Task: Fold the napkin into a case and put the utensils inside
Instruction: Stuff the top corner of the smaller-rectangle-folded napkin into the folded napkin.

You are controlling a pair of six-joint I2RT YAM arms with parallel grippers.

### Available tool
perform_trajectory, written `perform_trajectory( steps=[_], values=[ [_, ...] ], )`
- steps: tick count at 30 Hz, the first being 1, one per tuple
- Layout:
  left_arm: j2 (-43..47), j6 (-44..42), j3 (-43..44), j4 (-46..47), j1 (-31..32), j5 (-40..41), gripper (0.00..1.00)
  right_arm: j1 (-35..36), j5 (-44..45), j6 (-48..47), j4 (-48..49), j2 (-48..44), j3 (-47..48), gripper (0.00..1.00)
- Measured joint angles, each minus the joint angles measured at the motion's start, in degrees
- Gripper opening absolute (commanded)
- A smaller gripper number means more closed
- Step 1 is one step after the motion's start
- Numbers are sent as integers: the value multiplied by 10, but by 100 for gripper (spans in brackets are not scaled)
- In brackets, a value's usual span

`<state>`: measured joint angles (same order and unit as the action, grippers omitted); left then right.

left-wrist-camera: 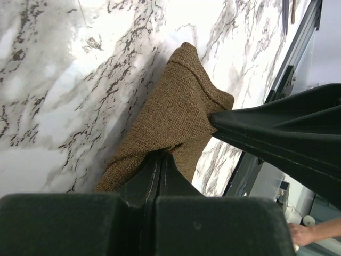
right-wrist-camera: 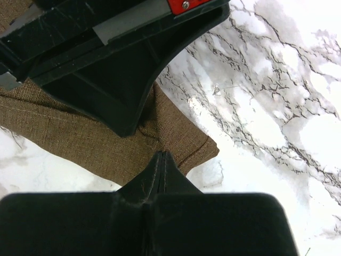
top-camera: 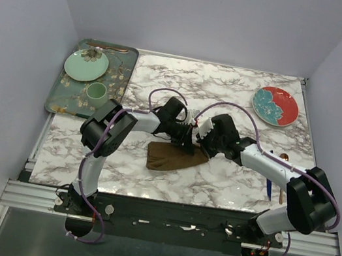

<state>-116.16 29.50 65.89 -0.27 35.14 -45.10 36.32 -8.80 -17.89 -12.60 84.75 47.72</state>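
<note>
Your left end effector [left-wrist-camera: 161, 156] and right end effector [right-wrist-camera: 162, 154] both pinch the napkin [top-camera: 172, 157].
Each pair of dark jaws is clamped shut on the coarse, matte brown weave, which lies bunched into a rough wedge on the glossy, grey-veined marble table [top-camera: 228, 178]. The slim utensils [top-camera: 269, 185] rest near the table's right edge, close together.

The napkin [top-camera: 172, 157] lies mid-table [top-camera: 228, 105], nearer the front edge. The left gripper [left-wrist-camera: 160, 157] and right gripper [right-wrist-camera: 161, 156] meet at its far side, each pinching cloth. Far left, a tray [top-camera: 120, 69] holds a plate [top-camera: 86, 64] with a cup [top-camera: 96, 92] before it. A second plate [top-camera: 275, 106] lies far right. The utensils [top-camera: 269, 185], partly hidden behind the right arm, seem to lie side by side at the right edge.
</note>
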Motion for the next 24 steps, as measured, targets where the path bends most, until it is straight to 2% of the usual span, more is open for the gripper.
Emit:
perform_trajectory(
  steps=[11, 24],
  values=[
    [0, 50, 24, 11, 15, -3, 0, 0, 5, -7, 0, 24, 0, 1],
    [-27, 42, 46, 4, 0, -7, 0, -1, 26, -7, 1, 25, 0, 1]
  ],
)
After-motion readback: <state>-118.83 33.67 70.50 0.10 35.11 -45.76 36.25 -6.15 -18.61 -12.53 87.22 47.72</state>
